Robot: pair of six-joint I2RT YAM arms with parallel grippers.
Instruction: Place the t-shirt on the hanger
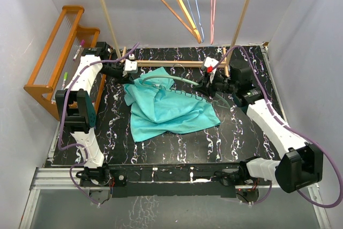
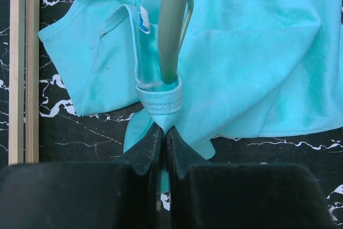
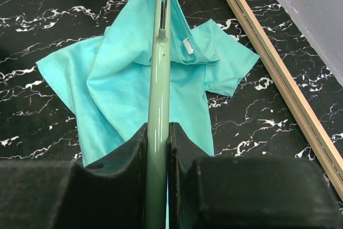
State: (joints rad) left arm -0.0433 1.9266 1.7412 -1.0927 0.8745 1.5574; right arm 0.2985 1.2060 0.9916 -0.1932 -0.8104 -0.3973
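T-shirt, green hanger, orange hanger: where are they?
t-shirt (image 1: 171, 113), top view, middle of the cloth.
green hanger (image 3: 158, 105), right wrist view, its straight bar.
orange hanger (image 1: 184, 5), top view, its sloping arm.

A matt teal-green cloth t-shirt (image 3: 123, 79), a glossy pale mint-green plastic hanger (image 3: 159, 105) and a smooth black white-veined tabletop (image 3: 43, 20) are shown.

No legible text, brand, number or sign in any view. Only candidate: small white neck label (image 2: 143, 21) sewn inside collar of teal-green short-sleeved cloth t-shirt (image 2: 257, 52). Left wrist view: blue mark on label, too blurred to read. Right wrist view: same label shows plain white, nothing readable.
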